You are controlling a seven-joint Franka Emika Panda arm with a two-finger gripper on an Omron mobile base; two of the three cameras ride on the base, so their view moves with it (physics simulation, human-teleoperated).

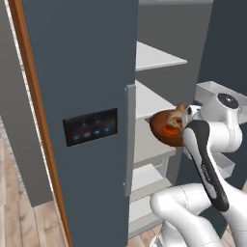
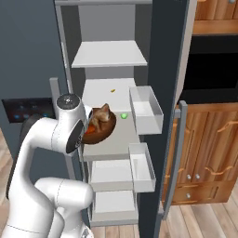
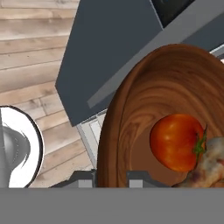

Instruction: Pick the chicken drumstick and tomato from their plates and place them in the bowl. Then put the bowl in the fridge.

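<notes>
The reddish-brown wooden bowl (image 1: 164, 129) (image 2: 103, 130) (image 3: 166, 78) hangs tilted at the front left of the fridge's middle white shelf (image 2: 118, 139). In it lie the red tomato (image 3: 177, 142) (image 1: 171, 130) (image 2: 92, 128) and the golden-brown chicken drumstick (image 3: 209, 171) (image 1: 180, 113) (image 2: 103, 113). My gripper (image 3: 111, 179) is shut on the bowl's near rim, one fingertip on each side of it. The dark slate fridge (image 1: 82, 72) stands open before me. Whether the bowl touches the shelf I cannot tell. The plates are out of view.
The fridge's left door with a grey handle (image 1: 129, 140) and lit panel (image 1: 90, 126) is close on the left. Its open right door (image 2: 165, 69) carries white bins (image 2: 146, 109). A small green item (image 2: 123, 115) lies on the middle shelf. Wooden cabinets (image 2: 209, 153) stand to the right.
</notes>
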